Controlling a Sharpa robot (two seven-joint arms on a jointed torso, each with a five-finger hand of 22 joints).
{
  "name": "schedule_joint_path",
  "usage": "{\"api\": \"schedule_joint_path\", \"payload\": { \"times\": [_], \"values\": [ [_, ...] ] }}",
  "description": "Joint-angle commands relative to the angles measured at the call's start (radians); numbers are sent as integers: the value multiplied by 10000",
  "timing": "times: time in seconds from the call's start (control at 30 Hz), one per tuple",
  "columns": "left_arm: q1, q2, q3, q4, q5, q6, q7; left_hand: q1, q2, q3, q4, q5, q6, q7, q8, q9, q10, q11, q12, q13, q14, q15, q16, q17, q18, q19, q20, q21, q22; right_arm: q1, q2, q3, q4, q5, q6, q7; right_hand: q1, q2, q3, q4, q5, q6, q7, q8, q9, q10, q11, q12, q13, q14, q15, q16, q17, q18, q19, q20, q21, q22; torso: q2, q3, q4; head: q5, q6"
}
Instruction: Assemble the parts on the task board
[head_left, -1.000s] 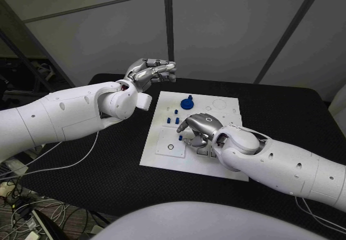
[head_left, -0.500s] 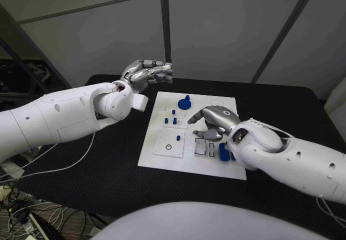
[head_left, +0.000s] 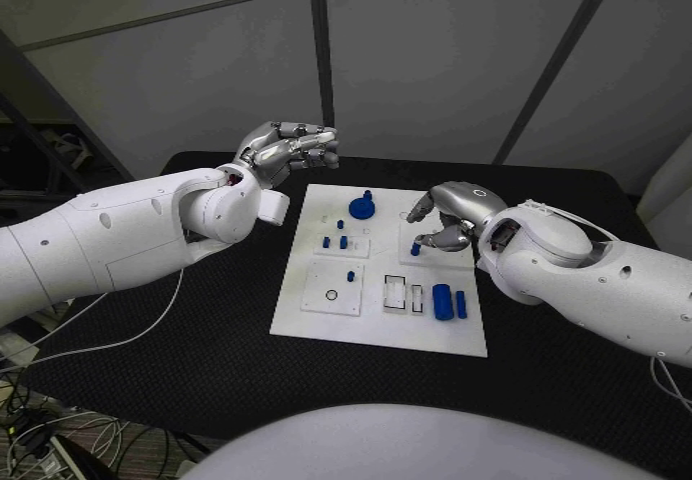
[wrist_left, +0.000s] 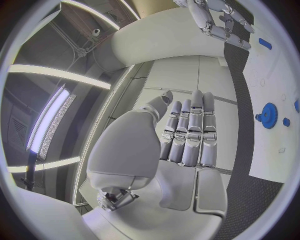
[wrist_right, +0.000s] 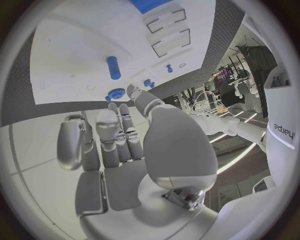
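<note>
Right hand (head_left: 444, 222) hovering empty, fingers half-curled, above small blue peg (head_left: 415, 249); left hand (head_left: 293, 146) idling open; advising a straight-down pinch.

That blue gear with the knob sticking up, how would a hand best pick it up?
Probably by the knob of the blue gear, pinched from straight above. The gear's disc lies flat on the white board, leaving the fingers little edge to get under, while the knob stands upright and clear of the small pegs nearby.

text: "sharpa" | on: white robot arm (wrist_right: 282, 131) | read upside down
</note>
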Motion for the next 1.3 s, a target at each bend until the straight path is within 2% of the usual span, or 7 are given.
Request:
{"api": "schedule_joint_path", "payload": {
  "times": [0.03, 0.27, 0.57, 0.8, 1.1, 1.3],
  "values": [
    [12, 27, 5, -8, 20, 148, 29, -18, 53, -37, 0, -60, -22, 39, -40, -14, -59, 21, -61, -10, 88, 8, -52, -14, -157, 23, 63, -61, -9, 35, 91, 7, -83, -331, 959, -352, 105, 25, -64, -13, -71, 55, -66, 27, -10, -43, 15, -32, -5, 7, 69, -3, -1, 72, 55, 23, -16, 910, 6, -6, 8, 2, 2],
    [12, 44, 1, -24, 20, 144, 43, -18, 53, -37, 0, -60, -22, 39, -40, -14, -59, 21, -61, -10, 88, 8, -52, -14, -157, 23, 63, -61, -9, 46, 316, -4, -337, -533, 1671, -510, 180, 81, -71, 12, -77, 101, -76, 37, -6, 4, 11, -7, 5, 9, 73, 17, -15, 71, 56, 29, -14, 914, 9, 4, 13, -1, 2],
    [12, 49, 0, -28, 20, 139, 47, -18, 53, -37, 0, -60, -22, 39, -40, -14, -59, 21, -61, -10, 88, 8, -52, -14, -157, 23, 63, -61, -9, 46, 531, -35, -556, -569, 1732, -371, 276, 190, -33, 51, -25, 180, -29, 40, -4, 179, -13, 63, 18, 4, 66, 30, -78, 65, 68, 30, 10, 935, 12, 15, -7, 44, 2],
    [12, 54, 0, -36, 20, 131, 44, -18, 53, -37, 0, -60, -22, 39, -40, -14, -59, 21, -61, -10, 88, 8, -52, -14, -157, 23, 63, -61, -9, 45, 641, -74, -683, -574, 2003, -351, 278, 326, 220, 128, 56, 517, 65, 102, 25, 838, -104, 197, 32, 39, -7, 189, -36, 26, 150, -23, 190, 1058, 13, 18, -2, 57, 2],
    [11, 56, -1, -37, 20, 131, 37, -18, 53, -37, 0, -60, -22, 39, -40, -14, -59, 21, -61, -10, 88, 8, -52, -14, -157, 23, 63, -61, -9, 44, 702, -87, -743, -579, 2112, -408, 219, 443, 659, 223, 103, 855, -73, 115, 43, 1691, -310, 234, 48, 107, -167, 499, 184, -64, 321, -158, 611, 1335, 20, 16, -6, 78, 2],
    [11, 39, -1, -32, 20, 132, 26, -18, 53, -37, 0, -60, -22, 39, -40, -14, -59, 21, -61, -10, 88, 8, -52, -14, -157, 23, 63, -61, -9, 44, 747, -90, -806, -658, 2042, -476, 240, 481, 804, 219, 133, 934, -100, 104, 45, 1834, -346, 164, 39, 117, -201, 575, 215, -84, 354, -201, 693, 1392, 18, 15, -3, 93, 2]
  ]
}}
